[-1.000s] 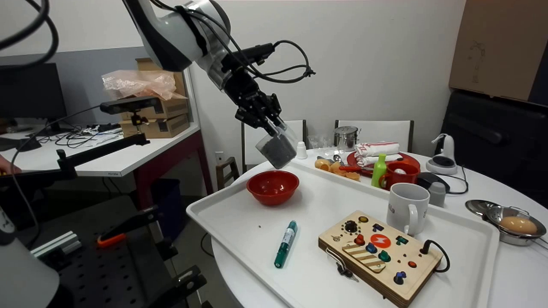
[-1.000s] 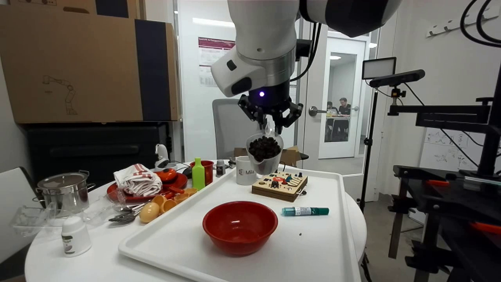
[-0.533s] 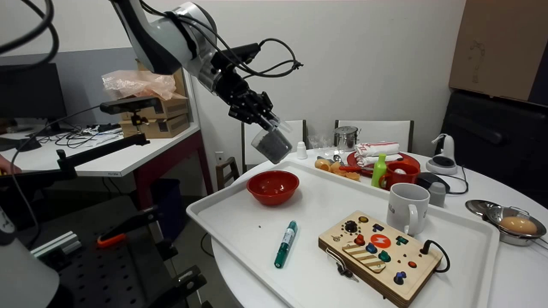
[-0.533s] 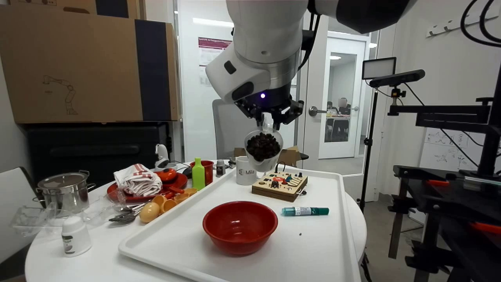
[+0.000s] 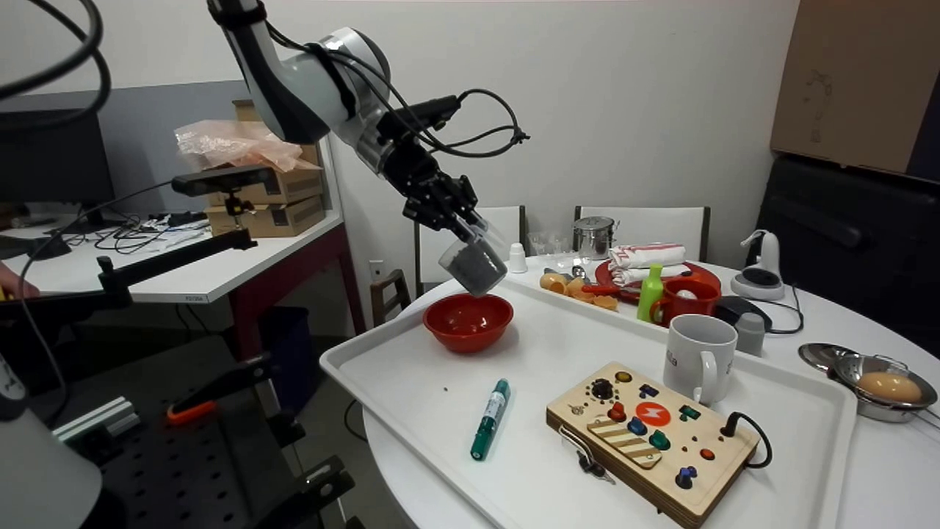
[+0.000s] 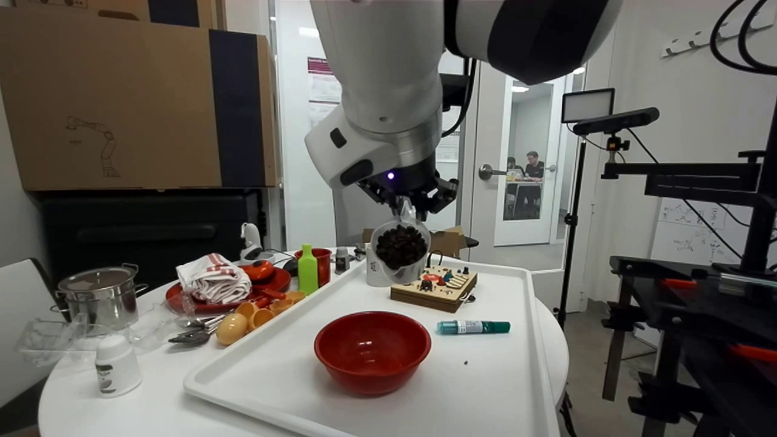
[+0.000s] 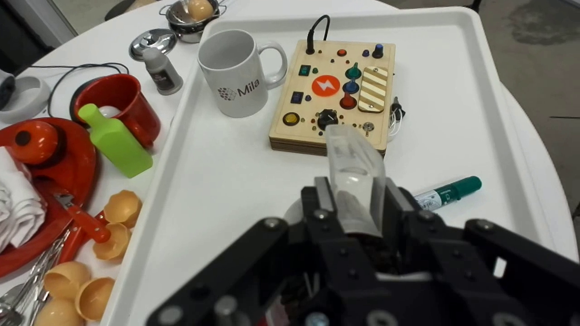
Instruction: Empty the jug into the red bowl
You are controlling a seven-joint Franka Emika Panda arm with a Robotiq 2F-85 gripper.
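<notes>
We've just lowered the clear plastic jug (image 5: 474, 267), claw (image 7: 358, 195) gripping its handle (image 7: 355, 158), tilted near the red bowl (image 6: 346, 377) by the tray's (image 6: 473, 400) short edge; dark beans (image 6: 401, 247) still inside, so pour's probably close.

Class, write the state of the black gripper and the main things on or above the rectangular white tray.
Clear plastic jug: tilted, holding dark bean-like pieces.
Black gripper: shut on the jug's handle.
Round glossy red bowl: upright, looks empty.
White ceramic mug: upright, any contents unclear.
Green cylindrical marker: lying flat, looks capped.
Flat wooden control box: lying level, black cable plugged in.
</notes>
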